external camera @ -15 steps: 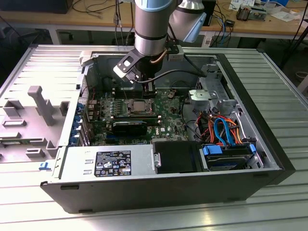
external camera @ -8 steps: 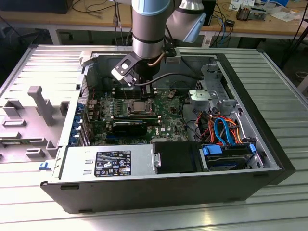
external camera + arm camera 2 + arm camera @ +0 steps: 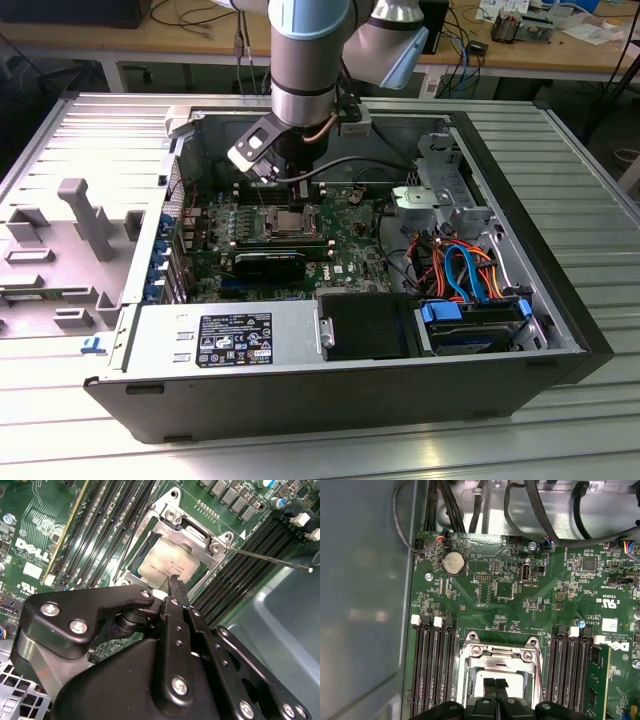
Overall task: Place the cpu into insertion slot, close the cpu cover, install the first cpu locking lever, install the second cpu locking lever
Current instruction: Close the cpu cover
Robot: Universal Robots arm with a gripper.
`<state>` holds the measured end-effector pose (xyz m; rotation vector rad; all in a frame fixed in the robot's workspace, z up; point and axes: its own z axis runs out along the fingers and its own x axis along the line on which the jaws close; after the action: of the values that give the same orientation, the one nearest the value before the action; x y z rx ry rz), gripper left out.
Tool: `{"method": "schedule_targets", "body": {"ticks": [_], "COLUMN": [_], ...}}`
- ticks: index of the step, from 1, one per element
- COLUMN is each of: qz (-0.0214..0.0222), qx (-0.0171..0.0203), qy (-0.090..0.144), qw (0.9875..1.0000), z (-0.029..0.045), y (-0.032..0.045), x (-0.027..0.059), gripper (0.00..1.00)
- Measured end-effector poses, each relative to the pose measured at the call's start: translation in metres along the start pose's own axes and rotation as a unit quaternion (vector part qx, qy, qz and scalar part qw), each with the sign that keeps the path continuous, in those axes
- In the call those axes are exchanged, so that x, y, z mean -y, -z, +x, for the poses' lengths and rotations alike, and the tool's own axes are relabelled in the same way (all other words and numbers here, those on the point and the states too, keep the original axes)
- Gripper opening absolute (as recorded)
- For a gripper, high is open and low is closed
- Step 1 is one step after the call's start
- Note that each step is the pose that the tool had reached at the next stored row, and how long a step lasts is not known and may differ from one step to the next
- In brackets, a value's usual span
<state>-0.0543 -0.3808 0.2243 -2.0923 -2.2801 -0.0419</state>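
Lying open on its side on a ribbed metal table (image 3: pixel 590 200), a computer case (image 3: pixel 560 310) is seen to hold a green motherboard (image 3: pixel 485 605), a grey power supply (image 3: pixel 160 345) and a bundle of blue and orange cables (image 3: pixel 462 268). Within the board's insertion slot (image 3: pixel 146 550) the cpu (image 3: pixel 167 562) is seated, its pale metal top showing through the window of the cpu cover (image 3: pixel 172 529), which is laid down flat over it. A thin metal lever (image 3: pixel 265 558) is seen running from the socket's corner out over the black memory slots (image 3: pixel 245 575), standing free. The gripper (image 3: pixel 174 580) is held directly above the cpu in both wrist views, its two black fingers (image 3: pixel 490 685) brought together with only a hairline seam between them and nothing grasped; whether the tips touch the chip cannot be told. A black-and-white printed label (image 3: pixel 235 340) is stuck on the power supply. White lettering (image 3: pixel 32 547) and a small white sticker (image 3: pixel 609 626) are carried by the motherboard, and a round coin cell (image 3: pixel 454 562) is set near its edge
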Motion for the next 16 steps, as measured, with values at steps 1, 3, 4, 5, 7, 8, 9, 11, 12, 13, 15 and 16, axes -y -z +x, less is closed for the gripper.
{"method": "schedule_targets", "body": {"ticks": [1,3,4,5,7,8,9,11,12,13,15,16], "qz": [0.0000,0.0000,0.0000,0.0000,0.0000,0.0000,0.0000,0.0000,0.0000,0.0000,0.0000,0.0000], "qx": [0.0000,0.0000,0.0000,0.0000,0.0000,0.0000,0.0000,0.0000,0.0000,0.0000,0.0000,0.0000], "qy": [0.000,0.000,0.000,0.000,0.000,0.000,0.000,0.000,0.000,0.000,0.000,0.000], "qw": [1.0000,1.0000,1.0000,1.0000,1.0000,1.0000,1.0000,1.0000,1.0000,1.0000,1.0000,1.0000], "z": [0.0000,-0.0001,-0.0001,-0.0001,-0.0001,-0.0002,-0.0002,-0.0002,-0.0002,-0.0003,-0.0003,-0.0003], "y": [-0.0007,-0.0017,-0.0023,-0.0027,-0.0035,-0.0040,-0.0044,-0.0055,-0.0060,-0.0065,-0.0076,-0.0081], "x": [0.0001,0.0002,0.0002,0.0003,0.0004,0.0004,0.0005,0.0007,0.0008,0.0009,0.0011,0.0011], "gripper": [0.11,0.11,0.11,0.11,0.11,0.11,0.11,0.11,0.11,0.11,0.11,0.11]}}
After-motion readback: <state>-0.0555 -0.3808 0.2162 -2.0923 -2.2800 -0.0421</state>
